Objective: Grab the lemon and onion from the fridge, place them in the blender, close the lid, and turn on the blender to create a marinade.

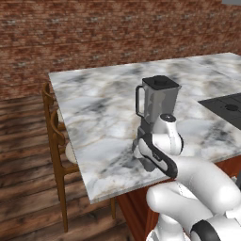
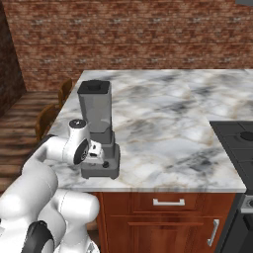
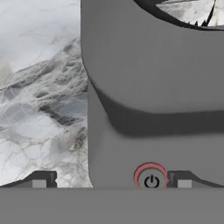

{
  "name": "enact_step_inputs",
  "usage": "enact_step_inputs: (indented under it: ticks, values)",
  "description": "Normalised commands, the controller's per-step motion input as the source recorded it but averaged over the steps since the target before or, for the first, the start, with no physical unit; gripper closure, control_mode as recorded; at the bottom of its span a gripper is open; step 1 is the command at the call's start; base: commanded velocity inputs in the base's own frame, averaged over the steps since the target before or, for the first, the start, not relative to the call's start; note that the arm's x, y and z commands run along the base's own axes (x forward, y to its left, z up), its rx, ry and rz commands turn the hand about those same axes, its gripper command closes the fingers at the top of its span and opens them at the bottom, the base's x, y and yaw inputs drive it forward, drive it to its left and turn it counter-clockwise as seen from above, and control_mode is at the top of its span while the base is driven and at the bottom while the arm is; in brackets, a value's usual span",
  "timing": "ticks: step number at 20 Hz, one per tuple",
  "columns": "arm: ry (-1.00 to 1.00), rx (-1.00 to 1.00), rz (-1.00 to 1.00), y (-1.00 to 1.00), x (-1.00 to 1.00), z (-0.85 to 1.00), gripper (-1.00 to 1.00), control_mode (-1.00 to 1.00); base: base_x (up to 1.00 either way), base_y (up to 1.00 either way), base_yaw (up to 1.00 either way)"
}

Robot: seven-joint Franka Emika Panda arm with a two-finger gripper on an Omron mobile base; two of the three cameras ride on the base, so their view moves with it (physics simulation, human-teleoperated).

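- Where the white arm bends in front of it, the blender's (image 1: 157, 101) dark base is mostly hidden in the left base view, so its front buttons cannot be made out there.
- The right base view shows most of that base, standing near the near left corner of the marble surface (image 2: 168, 123), with the grey jar upright on it.
- A black lid (image 2: 94, 87) sits flat on the jar's mouth; what lies inside the jar cannot be told.
- The hand (image 2: 98, 153) is held right against the front of the blender's base in the right base view, but too small and dark there to judge its fingers.
- In the hand view the two fingertips (image 3: 40, 180) stand wide apart, spread, pinching nothing, with a red-ringed power button (image 3: 151, 178) just beside the right-hand tip.
- Whether a tip touches the button cannot be told.
- A black cooktop (image 1: 226, 108) is cut off at the right edge.
- Wooden chairs (image 1: 54, 136) stand at the surface's left side, partly tucked under it.
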Motion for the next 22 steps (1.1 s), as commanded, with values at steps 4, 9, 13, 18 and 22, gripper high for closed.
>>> enact_step_inputs:
  ticks: [4, 9, 13, 18, 22]
  values:
    - [0.0, 0.0, 0.0, 0.12, 0.0, -0.24, -1.0, -1.0, 0.0, 0.0, 0.0]
    - [0.0, 0.0, 0.0, 0.08, 0.02, -0.16, -1.0, -1.0, 0.0, 0.0, 0.0]
    - [0.0, 0.0, 0.0, 0.06, 0.01, -0.06, -1.0, -1.0, 0.0, 0.0, 0.0]
    - [0.0, 0.0, 0.0, 0.0, 0.0, 0.0, -1.0, -1.0, 0.0, 0.0, 0.0]
    - [0.0, 0.0, 0.0, 0.02, 0.0, 0.0, -1.0, -1.0, 0.0, 0.0, 0.0]
